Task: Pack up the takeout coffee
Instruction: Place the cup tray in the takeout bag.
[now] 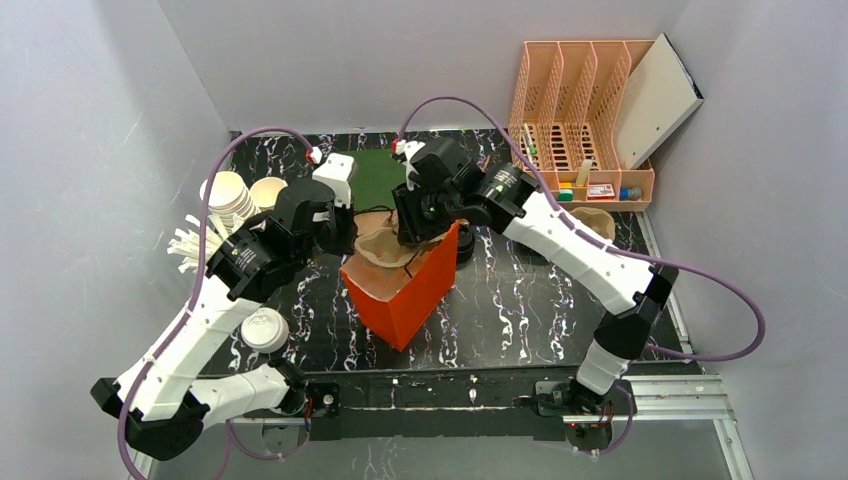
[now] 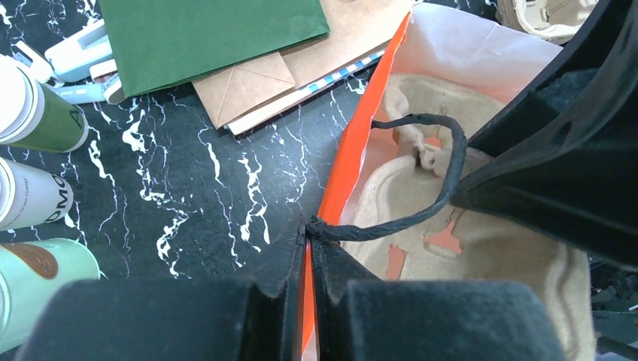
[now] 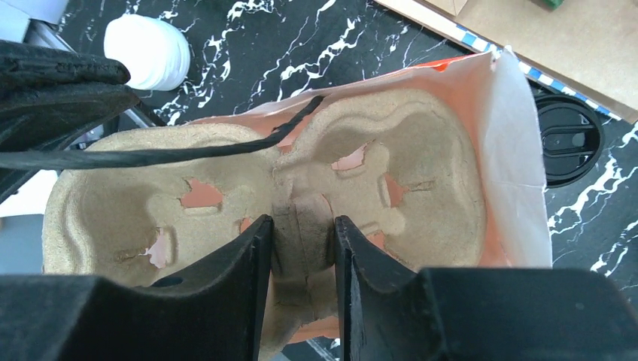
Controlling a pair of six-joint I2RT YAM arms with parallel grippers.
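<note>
Orange bag [image 1: 400,300] is pinched at its rim by the left gripper [image 2: 307,259]; pulp carrier [image 3: 421,150] inside is clamped by the right gripper [image 3: 302,233], takeout coffee [image 3: 568,139] just beside.

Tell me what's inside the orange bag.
A moulded pulp cup carrier sits in its mouth, wells empty, right gripper clamping its middle ridge. The orange bag's bottom is hidden beneath it.
</note>
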